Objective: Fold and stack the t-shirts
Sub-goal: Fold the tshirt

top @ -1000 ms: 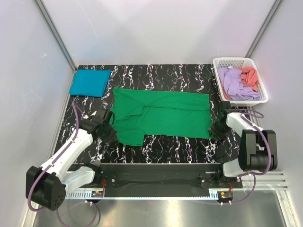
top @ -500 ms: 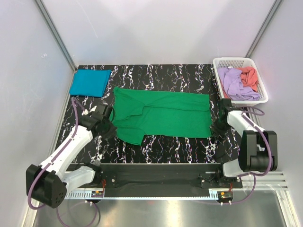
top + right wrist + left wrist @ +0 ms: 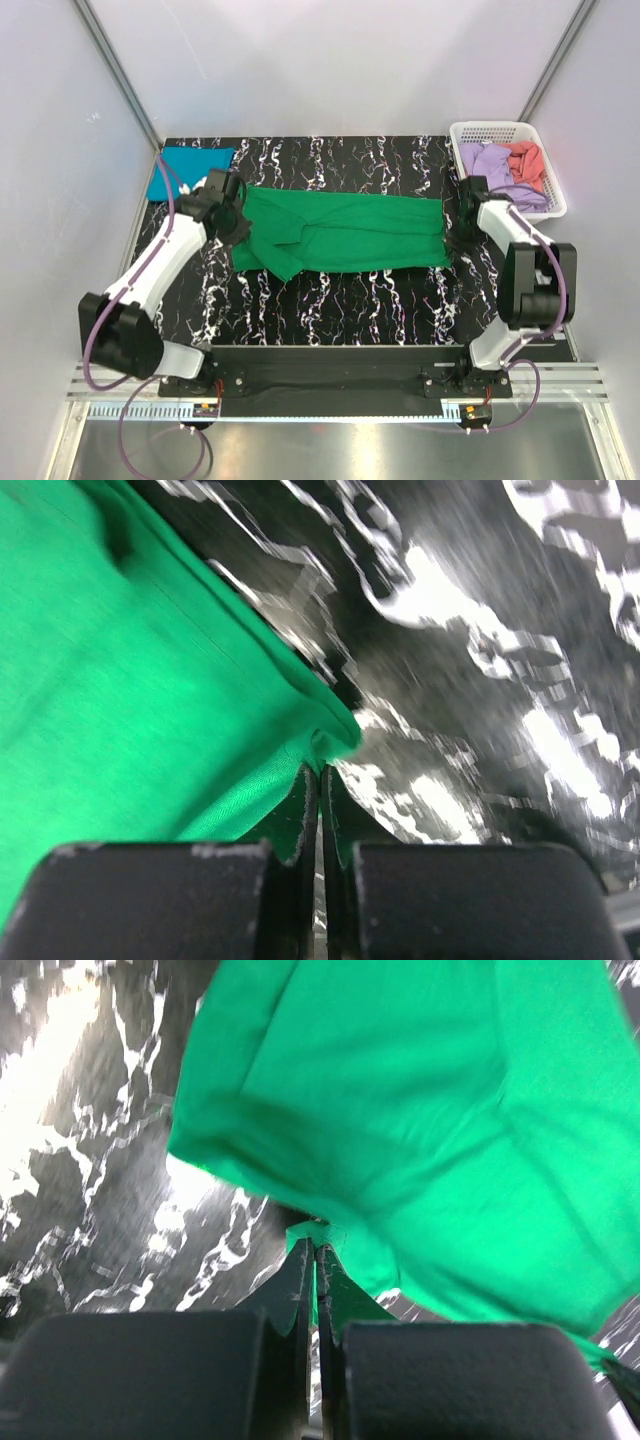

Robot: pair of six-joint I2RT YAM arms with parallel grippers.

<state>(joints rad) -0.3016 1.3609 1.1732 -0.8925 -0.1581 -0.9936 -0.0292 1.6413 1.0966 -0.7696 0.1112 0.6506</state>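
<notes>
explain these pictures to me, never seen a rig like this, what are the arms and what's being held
These are two robot arms bolted to a black marbled table. The wide picture looks down from above; the two close-ups come from a camera on each wrist. A green shirt lies spread on the table. The left arm and right arm each have their jaws shut on an edge of it, as the close-ups show. A folded teal shirt lies at the far left corner. A white basket at far right holds a lilac shirt and a coral shirt.
</notes>
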